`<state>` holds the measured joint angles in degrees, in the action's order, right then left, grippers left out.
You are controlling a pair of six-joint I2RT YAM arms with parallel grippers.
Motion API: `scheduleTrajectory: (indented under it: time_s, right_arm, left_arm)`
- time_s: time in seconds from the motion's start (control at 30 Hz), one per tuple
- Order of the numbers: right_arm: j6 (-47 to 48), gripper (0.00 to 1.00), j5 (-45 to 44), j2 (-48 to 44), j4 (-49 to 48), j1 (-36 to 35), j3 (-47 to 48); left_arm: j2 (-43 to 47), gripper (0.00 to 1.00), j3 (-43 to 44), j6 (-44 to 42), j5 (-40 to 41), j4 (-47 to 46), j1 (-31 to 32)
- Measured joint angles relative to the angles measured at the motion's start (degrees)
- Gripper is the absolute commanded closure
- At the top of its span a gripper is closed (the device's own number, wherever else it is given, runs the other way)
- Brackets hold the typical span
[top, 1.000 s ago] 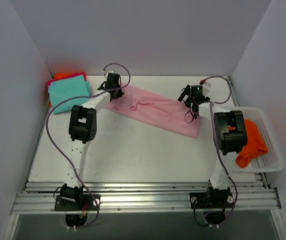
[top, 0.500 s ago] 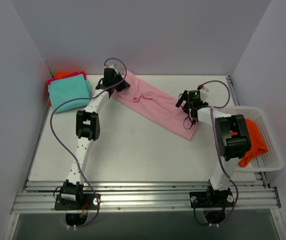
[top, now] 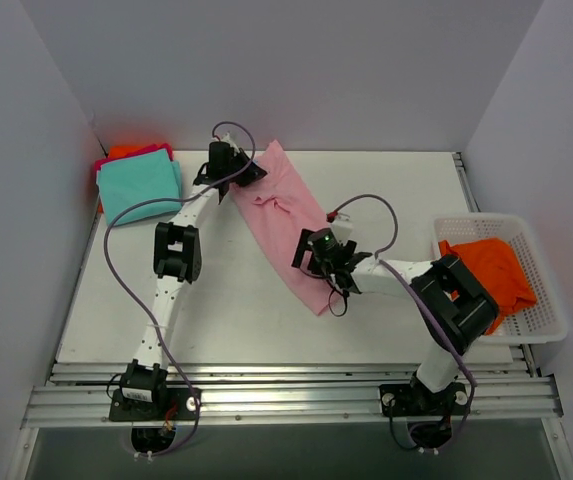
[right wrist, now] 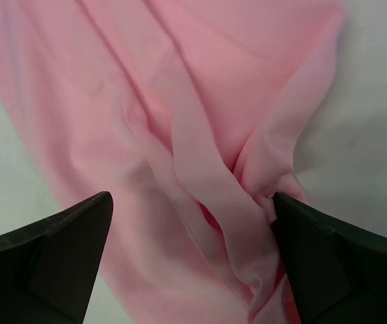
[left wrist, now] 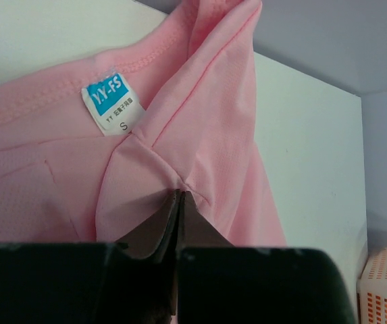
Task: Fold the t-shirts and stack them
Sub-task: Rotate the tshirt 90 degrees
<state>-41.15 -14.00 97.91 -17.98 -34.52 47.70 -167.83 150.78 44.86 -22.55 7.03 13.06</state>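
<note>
The pale pink t-shirt (top: 281, 205) lies in a long strip from the back centre toward the table's middle. My left gripper (top: 238, 172) is shut on a pinch of its fabric just below the blue neck tag (left wrist: 109, 98), as the left wrist view (left wrist: 178, 192) shows. My right gripper (top: 318, 255) is over the strip's near end. In the right wrist view (right wrist: 190, 202) its jaws stand wide apart with bunched pink cloth (right wrist: 200, 169) between them. A folded teal shirt (top: 138, 187) tops a stack with magenta and orange edges. An orange shirt (top: 491, 275) lies in the basket.
The white mesh basket (top: 546, 320) stands at the right edge of the table; a corner of it shows in the left wrist view (left wrist: 382, 283). The folded stack sits in the back left corner against the walls. Cables loop above both arms.
My right gripper has swept left and nearer, swinging the pink shirt's far end from the right side to the table's middle. My left gripper has shifted slightly back, still gripping the collar end.
</note>
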Motion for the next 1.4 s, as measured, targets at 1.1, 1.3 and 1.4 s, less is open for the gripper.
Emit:
scheduleTrajectory:
  time_s: [1.1, 1.3, 1.4]
  right_arm:
    - [-19.1, 0.00, -36.0, -10.6, 39.6, -50.2, 25.7]
    - [-22.8, 0.00, -43.6, -13.8, 44.6, -47.8, 17.0]
    - [-17.0, 0.00, -42.2, -19.5, 38.2, -41.7, 5.9]
  left_arm:
    - [35.8, 0.92, -15.8, -7.1, -12.2, -8.0, -4.0]
    - [59.3, 0.92, -46.7, -12.2, -3.4, -7.2, -3.2]
    - [66.7, 0.79, -65.9, -14.1, 3.1, -7.0, -0.2]
